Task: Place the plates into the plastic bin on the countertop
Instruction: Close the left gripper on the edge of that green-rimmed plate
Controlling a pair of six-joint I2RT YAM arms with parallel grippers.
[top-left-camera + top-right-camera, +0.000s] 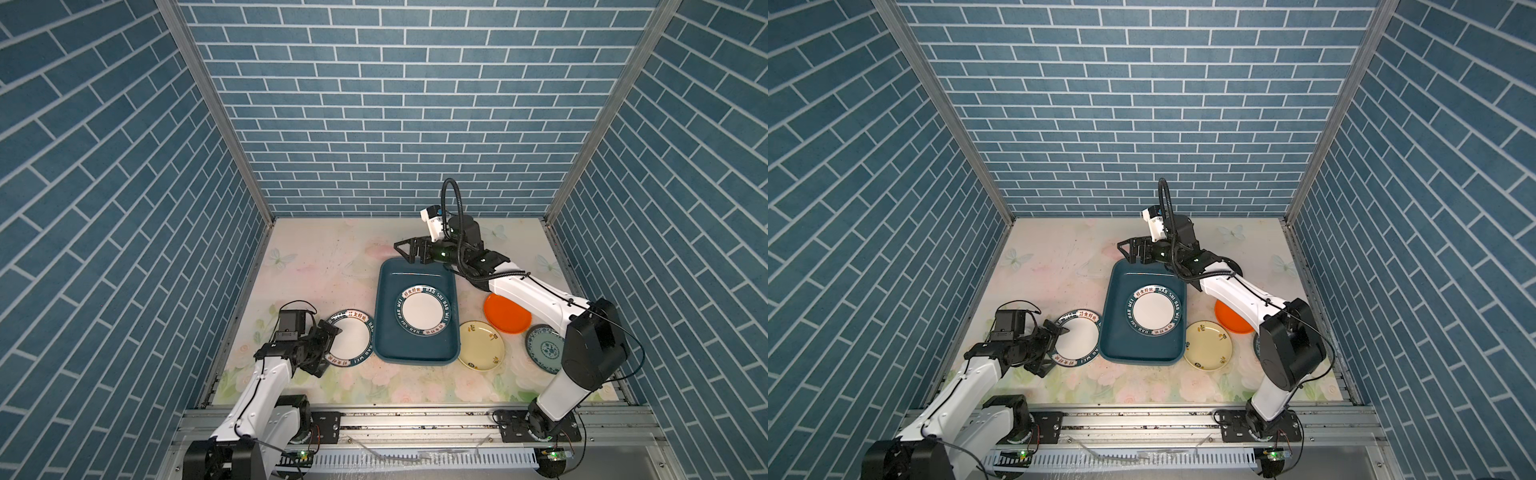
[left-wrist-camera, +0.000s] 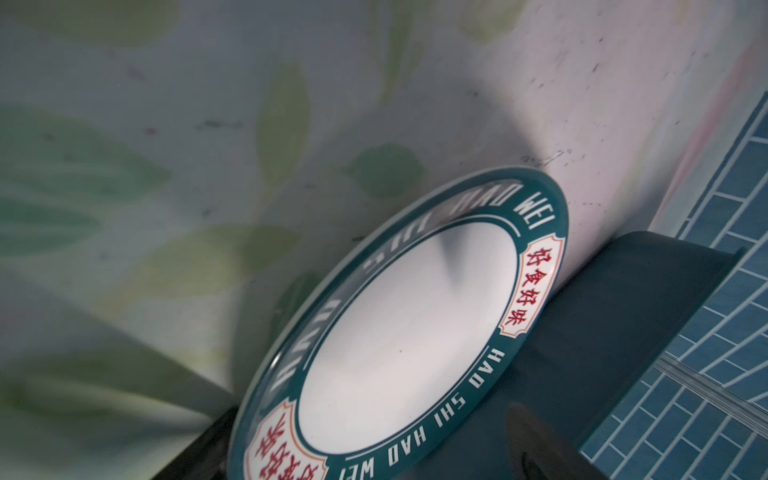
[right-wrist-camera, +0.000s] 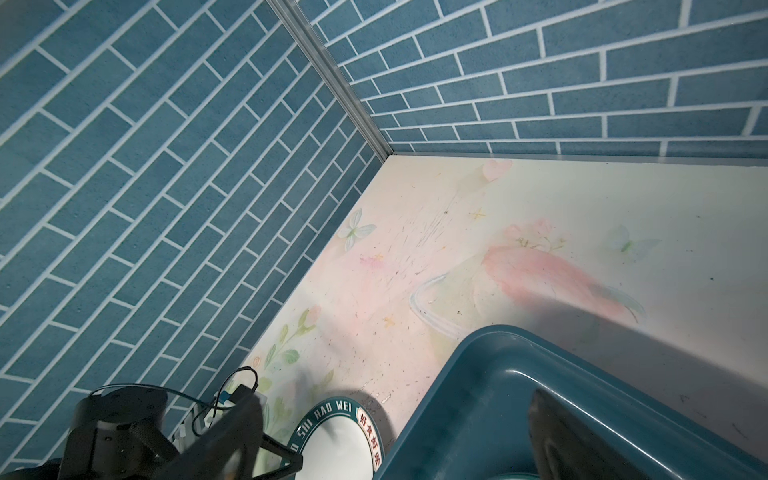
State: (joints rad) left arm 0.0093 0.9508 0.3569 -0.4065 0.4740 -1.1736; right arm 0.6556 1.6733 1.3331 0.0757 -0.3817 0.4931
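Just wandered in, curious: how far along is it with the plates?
Done: one white lettered plate lies in the plastic bin. In hand: the left gripper, open, is at the rim of a second lettered plate beside the bin, not yet lifted; the right gripper is open and empty over the bin's far end. Left: that plate plus the orange plate, cream-yellow plate and blue-patterned plate.

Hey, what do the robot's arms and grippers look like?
The left arm and right arm are white with black joint housings and thin black cables. The left gripper and right gripper are black with angular, open-framed fingers. A ribbed black hose loops over the right wrist beside a white camera.
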